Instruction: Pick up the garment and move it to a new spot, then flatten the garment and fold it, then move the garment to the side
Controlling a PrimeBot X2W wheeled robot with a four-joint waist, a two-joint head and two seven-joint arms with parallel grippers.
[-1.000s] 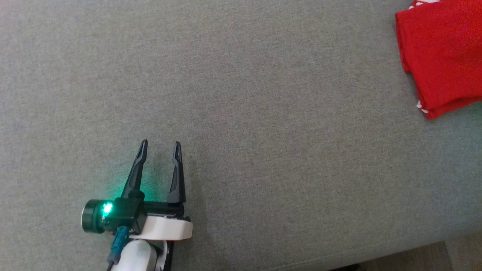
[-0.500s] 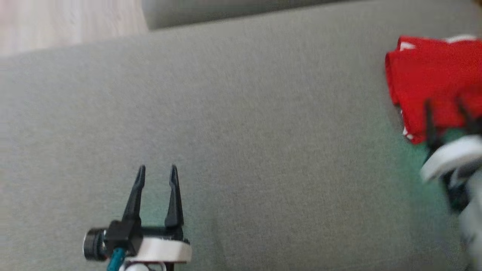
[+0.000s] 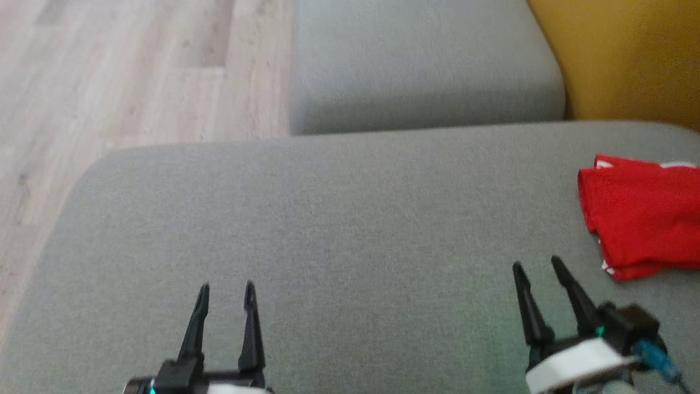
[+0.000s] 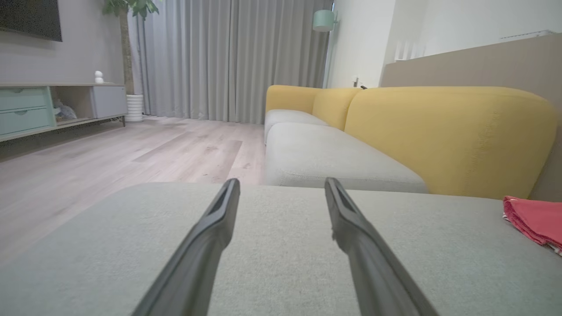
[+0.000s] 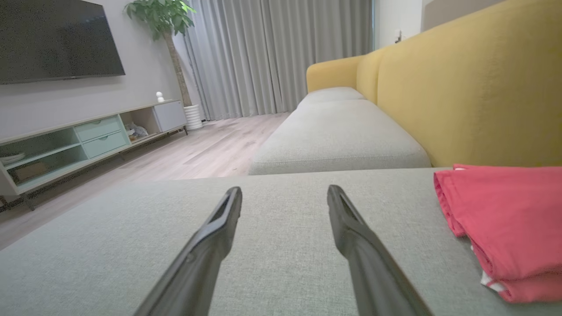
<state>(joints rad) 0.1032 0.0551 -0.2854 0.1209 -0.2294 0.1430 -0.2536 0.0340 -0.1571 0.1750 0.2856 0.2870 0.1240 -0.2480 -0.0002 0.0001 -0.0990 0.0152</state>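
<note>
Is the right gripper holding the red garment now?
No, the right gripper stands open and empty, apart from the folded garment, which lies on the grey cushion.

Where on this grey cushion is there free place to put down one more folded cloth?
The grey cushion is bare from its left edge by the wooden floor across to the folded red garment. The next seat cushion behind is bare too. The right end, by the garment beside the yellow backrest, is crowded.
</note>
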